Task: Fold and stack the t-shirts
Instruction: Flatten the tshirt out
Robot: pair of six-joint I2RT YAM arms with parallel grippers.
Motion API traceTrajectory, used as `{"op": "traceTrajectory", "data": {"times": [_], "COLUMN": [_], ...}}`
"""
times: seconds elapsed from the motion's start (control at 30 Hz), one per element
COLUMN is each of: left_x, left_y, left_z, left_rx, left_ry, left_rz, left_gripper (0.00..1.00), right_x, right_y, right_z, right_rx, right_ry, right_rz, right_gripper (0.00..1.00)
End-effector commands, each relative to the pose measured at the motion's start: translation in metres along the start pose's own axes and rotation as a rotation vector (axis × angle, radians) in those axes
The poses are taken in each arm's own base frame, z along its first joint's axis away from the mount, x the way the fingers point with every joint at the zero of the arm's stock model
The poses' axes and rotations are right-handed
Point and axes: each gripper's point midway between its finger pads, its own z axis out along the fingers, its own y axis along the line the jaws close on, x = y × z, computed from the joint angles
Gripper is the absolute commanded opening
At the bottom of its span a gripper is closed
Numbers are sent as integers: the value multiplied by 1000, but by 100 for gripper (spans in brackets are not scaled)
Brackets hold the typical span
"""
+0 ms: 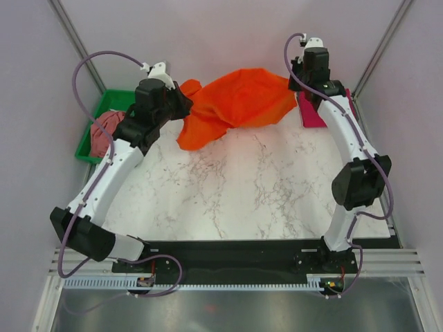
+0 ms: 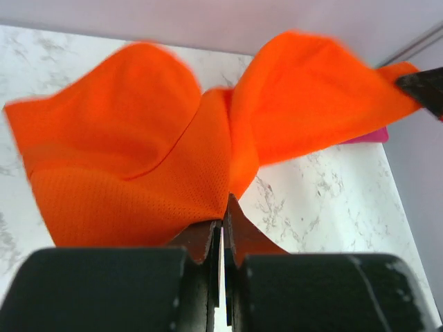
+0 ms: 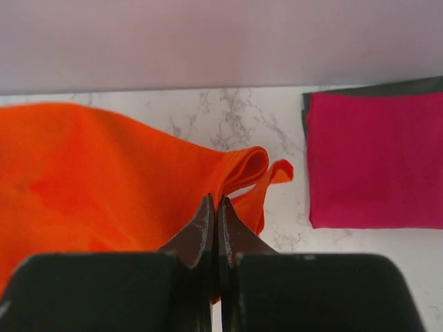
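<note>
The marbled worktop [image 1: 242, 187] spreads out ahead of the arm bases. Toward 11 o'clock the left pincer [image 2: 225, 207] is clamped tight on a bunched edge of the orange t-shirt [image 1: 239, 100]. Toward 1 o'clock the right pincer [image 3: 213, 207] pinches another edge just as tightly. The shirt sags crumpled between them at 12 o'clock.

A folded magenta-pink t-shirt [image 3: 374, 159] lies at 2 o'clock. The dusty rose t-shirt [image 1: 105, 131] is heaped in the green tray [image 1: 111, 97] at 10 o'clock.

This looks like the spreading step. The next move likely calls for drawing both grips apart and laying the cloth flat.
</note>
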Motion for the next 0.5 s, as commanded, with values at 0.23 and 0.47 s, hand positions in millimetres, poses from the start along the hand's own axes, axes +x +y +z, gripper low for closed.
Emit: {"op": "traceTrajectory", "data": {"times": [0.23, 0.47], "left_x": [129, 246], "left_y": [31, 65], "left_z": [-43, -82], "left_rx": [34, 14], "left_ry": [324, 573], "left_rz": [-18, -84], "left_gripper": [2, 28], "right_x": [80, 235], "right_y": [-25, -36], "right_z": [-79, -105], "right_rx": [32, 48], "right_ry": [103, 288], "right_rz": [142, 289], "right_gripper": [9, 24]}}
